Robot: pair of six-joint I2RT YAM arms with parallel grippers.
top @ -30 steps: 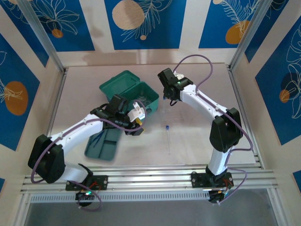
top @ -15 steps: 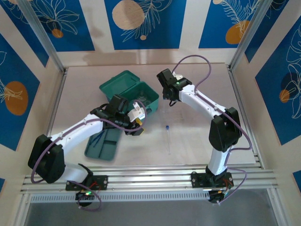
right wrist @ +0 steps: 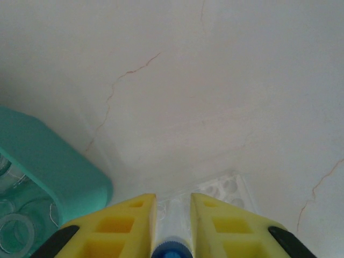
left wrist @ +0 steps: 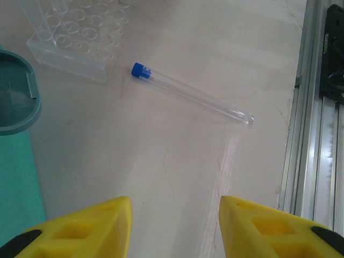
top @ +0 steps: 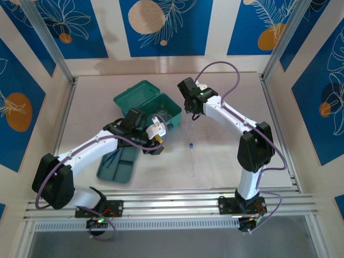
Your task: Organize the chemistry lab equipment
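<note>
Dark-green plastic marks the left end: the divided tray (top: 119, 164) lies close to the front rail (top: 161, 203), partly under the left arm, and bare table (top: 86, 107) runs from it to the left wall. Behind it the teal case (top: 145, 102) stands open (blurred glassware shows inside in the right wrist view).

The left gripper (top: 157, 141) hangs between the tray and the case's near corner. In its wrist view the left gripper (left wrist: 174, 215) has its jaws wide apart with nothing between them. Ahead of it and well apart, a loose tube (left wrist: 191, 99) lies flat on the table, its blue cap near a corner of the clear rack (left wrist: 80, 37) and its far end pointing toward the rail.

From above, that tube (top: 192, 158) has open table on both sides, up to the right arm's base.

The right gripper (top: 189, 110) hovers just right of the case. Its jaws are narrow, and the blue cap (right wrist: 171, 251) of a second tube sits between them. Whether they press on it I cannot tell. The rack (right wrist: 220, 191) lies directly beneath, with bare table beyond.
</note>
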